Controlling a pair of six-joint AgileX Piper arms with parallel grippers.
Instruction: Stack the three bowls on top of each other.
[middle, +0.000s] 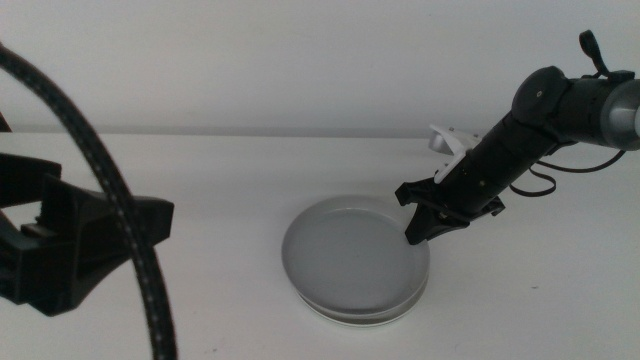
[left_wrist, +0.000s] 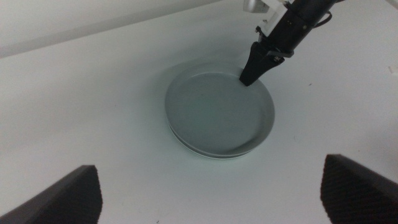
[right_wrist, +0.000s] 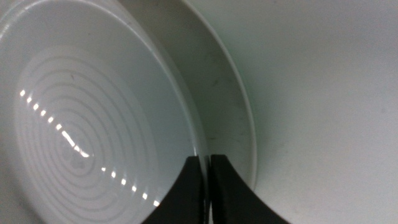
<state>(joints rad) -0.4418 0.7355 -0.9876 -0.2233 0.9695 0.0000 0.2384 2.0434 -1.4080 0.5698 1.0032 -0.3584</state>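
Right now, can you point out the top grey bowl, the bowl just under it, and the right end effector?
grey bowl (middle: 350, 250), middle view, on its inner floor.
bowl underneath (middle: 345, 314), middle view, on its pale rim showing below the grey one.
right end effector (middle: 418, 236), middle view, at the fingertips on the grey bowl's rim.

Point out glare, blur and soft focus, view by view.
Right wrist view: dotted light reflections streak the grey bowl, and the right gripper is soft. Left wrist view: the left gripper's jaws are blurred. Middle view: the cable is out of focus.

The right gripper (right_wrist: 205, 163) has its jaws pinched on the grey bowl's (right_wrist: 81, 106) rim.
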